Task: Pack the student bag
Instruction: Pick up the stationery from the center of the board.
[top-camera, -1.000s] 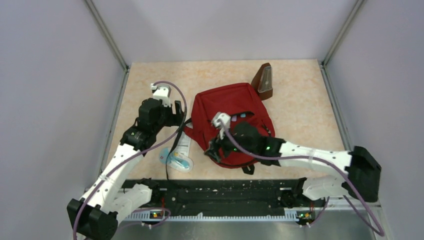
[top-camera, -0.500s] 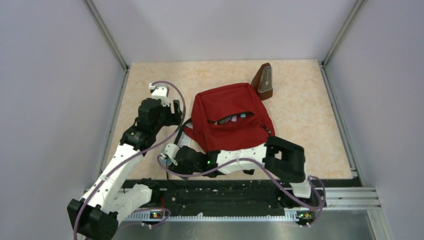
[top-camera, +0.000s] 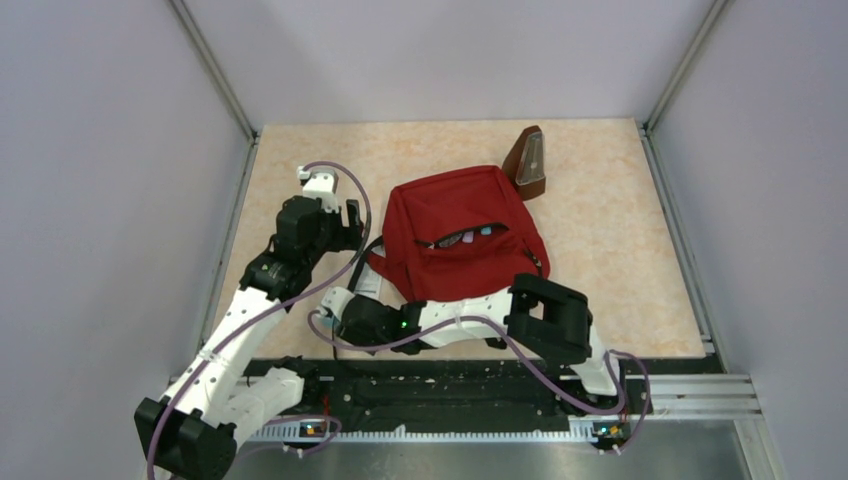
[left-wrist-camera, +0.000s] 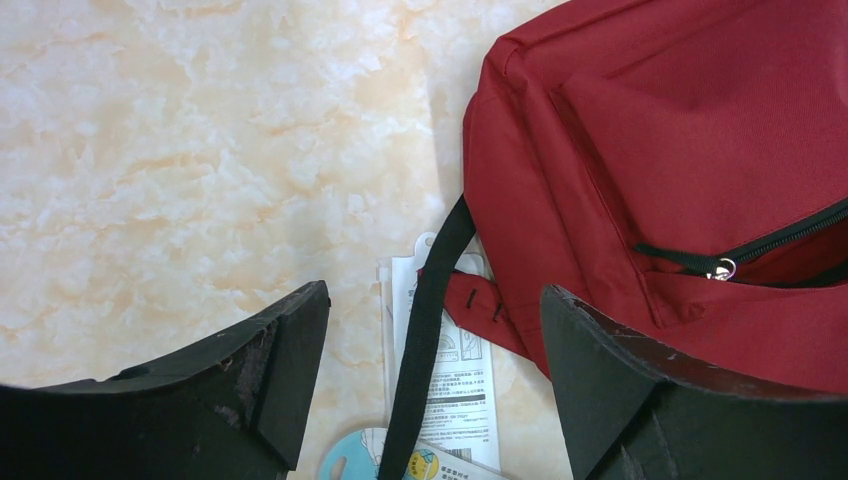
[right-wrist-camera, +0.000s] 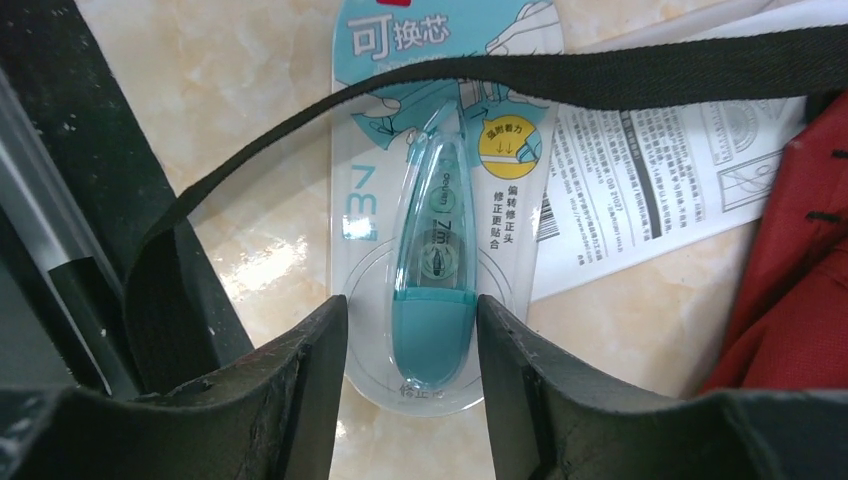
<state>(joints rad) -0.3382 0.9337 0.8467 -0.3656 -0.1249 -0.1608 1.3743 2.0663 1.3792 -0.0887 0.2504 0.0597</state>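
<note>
While hovering beside student bag (top-camera: 455, 215) mid-table, stands spread wide at left gripper (left-wrist-camera: 432, 310). At right gripper (right-wrist-camera: 412, 310), near left of bag, straddles correction tape pack (right-wrist-camera: 440, 200); cannot tell whether pinching.

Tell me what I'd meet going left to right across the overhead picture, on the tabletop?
left gripper → red backpack → brown metronome. The other arm and the small packets under it overlap these, so I leave them out.
</note>
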